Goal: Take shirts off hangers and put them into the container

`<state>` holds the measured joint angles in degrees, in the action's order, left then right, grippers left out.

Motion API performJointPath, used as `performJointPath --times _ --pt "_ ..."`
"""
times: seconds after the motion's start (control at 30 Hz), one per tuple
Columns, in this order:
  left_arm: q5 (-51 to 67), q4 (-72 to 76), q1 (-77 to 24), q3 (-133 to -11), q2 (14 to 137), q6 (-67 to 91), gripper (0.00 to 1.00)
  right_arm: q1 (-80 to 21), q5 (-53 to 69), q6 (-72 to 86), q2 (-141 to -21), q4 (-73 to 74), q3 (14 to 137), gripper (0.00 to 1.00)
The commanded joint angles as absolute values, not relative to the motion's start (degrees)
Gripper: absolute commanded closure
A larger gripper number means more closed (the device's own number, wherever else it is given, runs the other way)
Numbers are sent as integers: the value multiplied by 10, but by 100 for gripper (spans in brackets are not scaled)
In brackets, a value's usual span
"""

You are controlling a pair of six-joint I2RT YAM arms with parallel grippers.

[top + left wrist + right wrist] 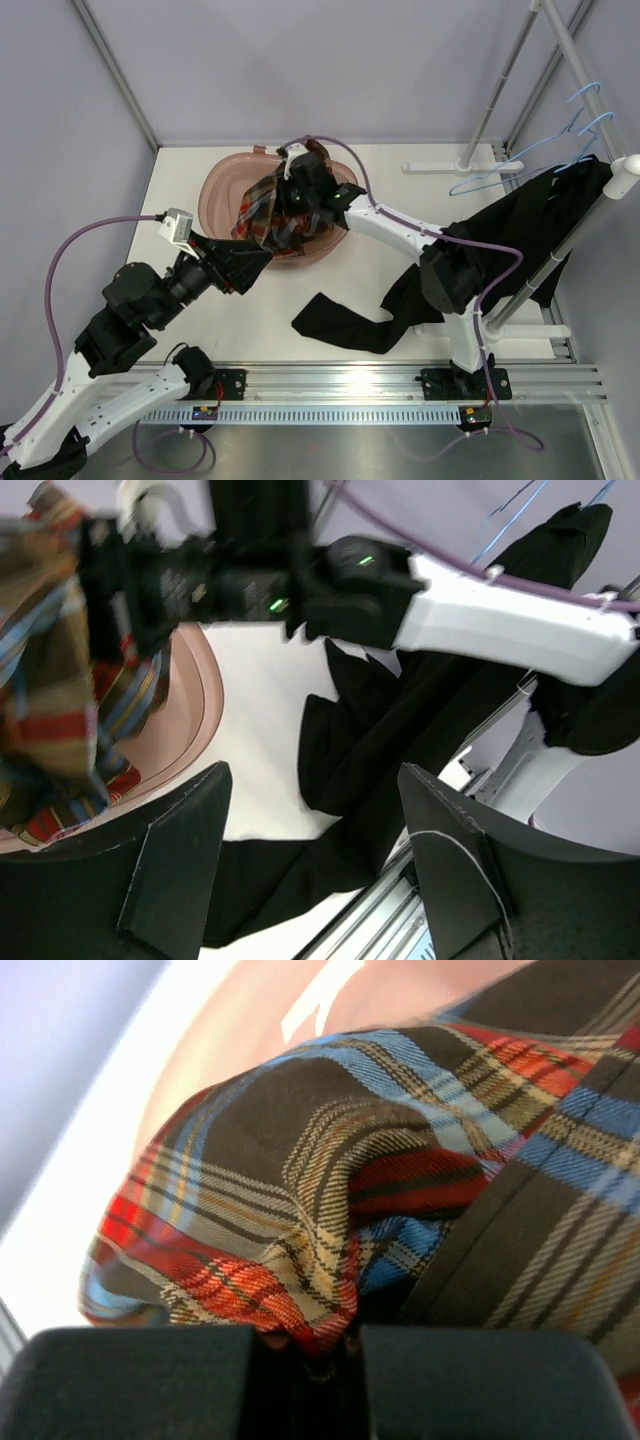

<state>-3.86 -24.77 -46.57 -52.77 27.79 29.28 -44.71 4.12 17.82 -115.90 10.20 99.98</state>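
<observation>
Right gripper (305, 1345) is clamped on the plaid shirt (262, 222), which is bunched up over the container (222, 185) at the far middle of the table (420, 180); left gripper (258, 263) sits just near of it, jaws wide, holding nothing; black shirt (545, 215) hangs off the rack (624, 176) on the right, tail on the table; blue hangers (590, 122) are further back.
</observation>
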Motion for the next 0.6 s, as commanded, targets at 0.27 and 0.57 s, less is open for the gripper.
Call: performJointPath --times 0.27,0.57 --pt "-48 -267 -468 -615 275 234 31 -470 -139 144 -1050 191 922 18" --pt "-6 -273 -468 -713 381 132 27 -585 -220 152 -913 243 822 5"
